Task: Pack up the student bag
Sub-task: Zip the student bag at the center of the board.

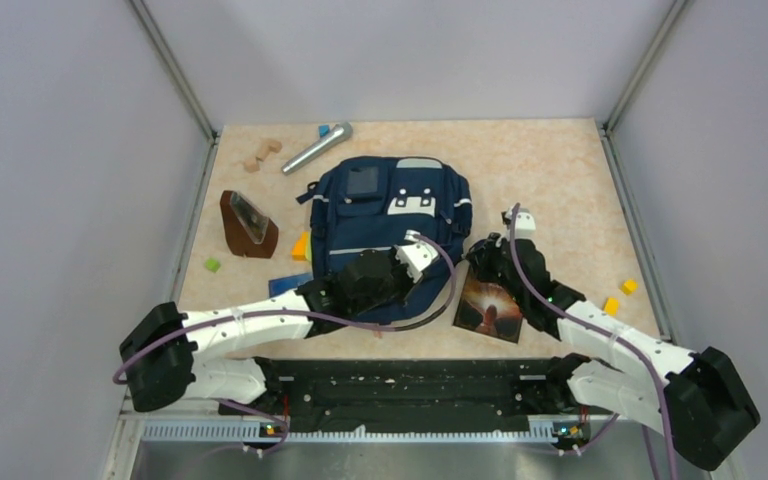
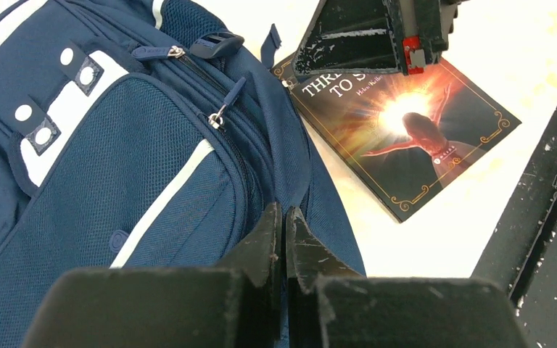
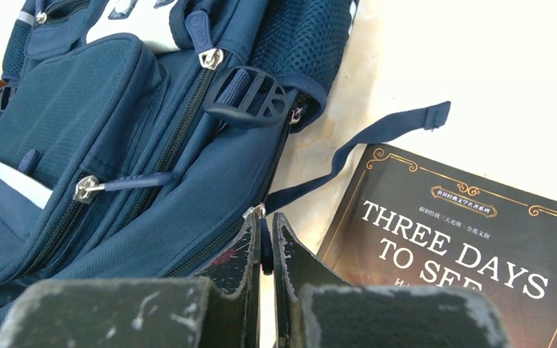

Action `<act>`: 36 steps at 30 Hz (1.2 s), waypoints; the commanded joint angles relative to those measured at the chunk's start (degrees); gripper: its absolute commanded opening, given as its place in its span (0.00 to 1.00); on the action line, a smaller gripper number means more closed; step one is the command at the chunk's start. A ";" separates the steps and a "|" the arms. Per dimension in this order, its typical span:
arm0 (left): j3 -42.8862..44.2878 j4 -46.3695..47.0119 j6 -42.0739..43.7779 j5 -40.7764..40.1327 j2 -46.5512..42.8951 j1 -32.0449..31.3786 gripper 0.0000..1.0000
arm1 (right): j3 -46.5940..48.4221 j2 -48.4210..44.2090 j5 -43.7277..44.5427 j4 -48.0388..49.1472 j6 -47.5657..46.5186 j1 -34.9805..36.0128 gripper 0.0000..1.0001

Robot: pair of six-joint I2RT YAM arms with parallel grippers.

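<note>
While left jaws stand closed, right jaws pinch the student bag [image 1: 380, 215].

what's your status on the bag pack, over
Left gripper jaws shut, tips against student bag. Right gripper jaws shut on zipper pull at its side. Zippers look closed, book lies outside beside it.

Overhead view is evenly lit from above, just soft short shadows, all pretty sharp. Both wrist cams blow the table [image 2: 435, 232] out near white; fingers [image 3: 228, 272] go soft up close, book [image 3: 471, 246] title stays crisp.
</note>
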 commanded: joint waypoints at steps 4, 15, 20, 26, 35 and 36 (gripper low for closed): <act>3.29 -1.38 0.78 1.22 -7.42 0.60 0.00 | 2.90 2.26 6.72 0.79 -2.95 -4.46 0.00; 2.54 -3.04 0.26 2.91 -12.43 1.64 0.00 | 3.78 10.15 5.49 6.38 -2.72 -6.41 0.00; 0.63 -3.61 -0.24 3.47 -13.85 1.78 0.00 | 4.90 12.91 5.00 7.16 -2.88 -7.34 0.00; -1.63 -5.00 -1.28 4.69 -14.59 2.21 0.00 | 5.93 12.82 0.58 6.74 -5.25 -8.44 0.00; -1.26 -7.80 -3.38 6.18 -13.51 2.63 0.55 | 7.87 2.92 -3.95 -5.46 -8.02 -8.49 0.68; -0.92 -7.84 -3.39 6.19 -13.82 2.58 0.60 | 8.04 1.65 -4.07 -6.21 -8.52 -8.44 0.72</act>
